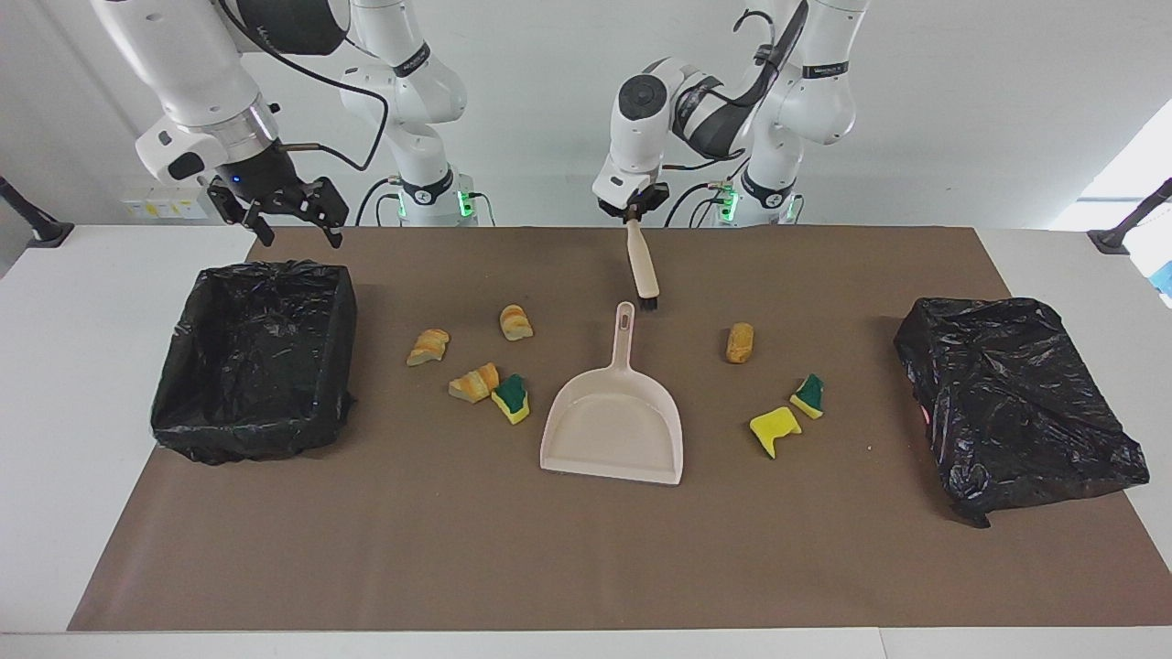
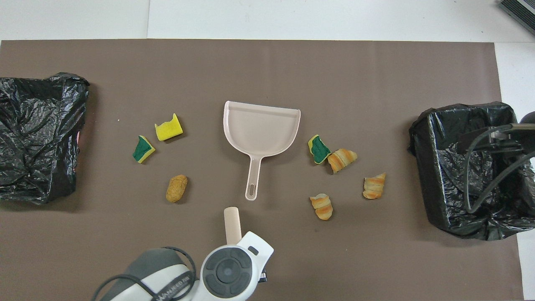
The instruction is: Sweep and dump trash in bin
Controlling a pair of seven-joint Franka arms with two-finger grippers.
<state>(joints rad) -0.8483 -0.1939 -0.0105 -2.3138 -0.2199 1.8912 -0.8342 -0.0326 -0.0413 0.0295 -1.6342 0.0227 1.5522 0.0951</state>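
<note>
Overhead, brown mat (image 1: pixel 586 549) on white table (image 1: pixel 55 384) (left claw (image 1: pixel 632 212) clamps brush (image 1: pixel 643 267), right claw (image 1: pixel 291 218) apart).

Trash (image 1: pixel 513 322) scattered beside dustpan (image 1: pixel 613 423)

The dustpan (image 1: pixel 612 423) lies mid-counter, with scraps (image 1: pixel 476 366) crowding the mat between it and the open bin (image 1: pixel 254 357). Three more scraps (image 1: pixel 778 403) sit between the dustpan and the black bag (image 1: pixel 1016 403). Farther from the robots than these things, the mat (image 1: pixel 586 549) is bare.
</note>
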